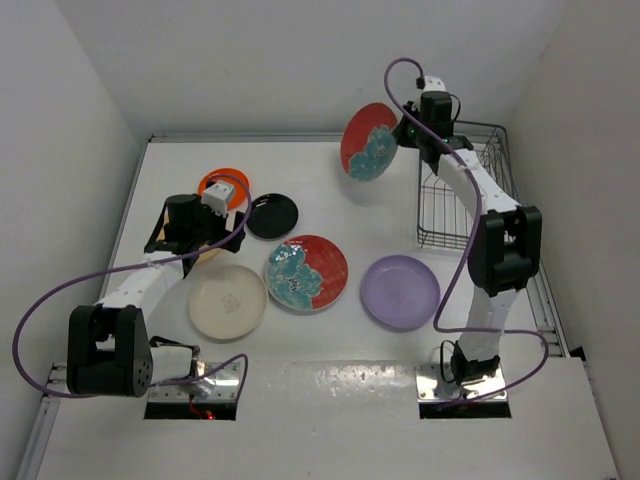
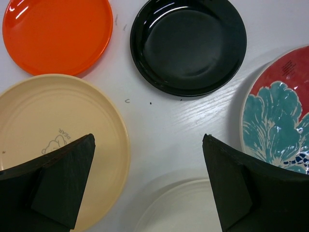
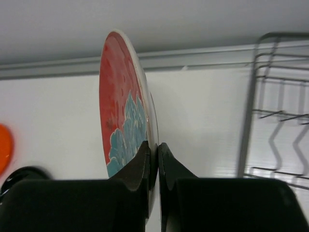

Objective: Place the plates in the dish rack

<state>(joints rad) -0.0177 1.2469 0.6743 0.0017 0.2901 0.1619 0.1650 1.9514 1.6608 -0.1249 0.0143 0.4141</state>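
The right gripper (image 3: 153,157) is clamped on the rim of a red floral plate (image 1: 368,142), held on edge just left of the dish rack (image 1: 443,228), outside its wires. The left gripper (image 2: 148,140) hangs, jaws wide apart, between the tan plate (image 2: 58,116) and the second floral plate (image 2: 275,116)

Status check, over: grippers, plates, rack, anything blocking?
Right gripper shut on red floral plate, held on edge beside dish rack. Left gripper open, empty, above tan plate. Nothing visible between held plate and rack.
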